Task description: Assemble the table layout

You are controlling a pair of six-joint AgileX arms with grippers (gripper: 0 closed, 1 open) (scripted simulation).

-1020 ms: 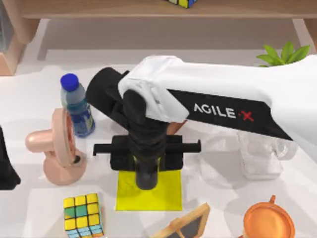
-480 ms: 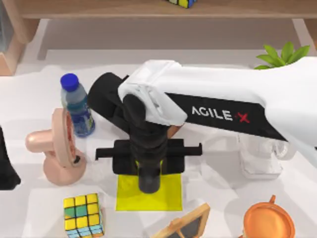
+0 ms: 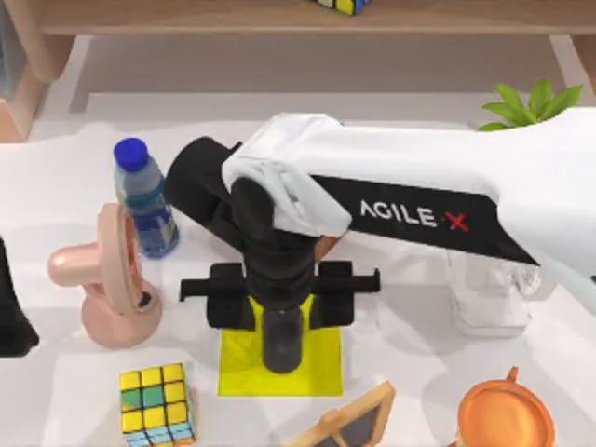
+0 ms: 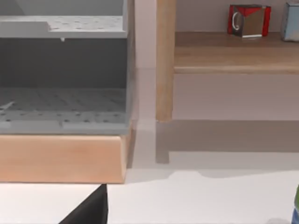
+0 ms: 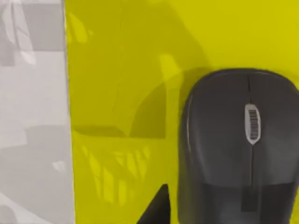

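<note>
A dark grey mouse lies on the yellow square mat, which rests on the white table. In the top view the mouse pokes out from under my right gripper, which hangs straight above it. That gripper is open, its two black finger blocks spread to either side and clear of the mouse. One dark fingertip shows beside the mouse. My left gripper is parked at the table's left edge.
A blue-capped bottle and a pink stand are left of the mat. A Rubik's cube and a wood-framed slate lie in front. A glass mug, orange pot and plant are right. The wooden shelf runs behind.
The right gripper's finger blocks have spread apart, letting go of the mouse on the yellow mat. The arm has barely shifted. The left arm is still.
</note>
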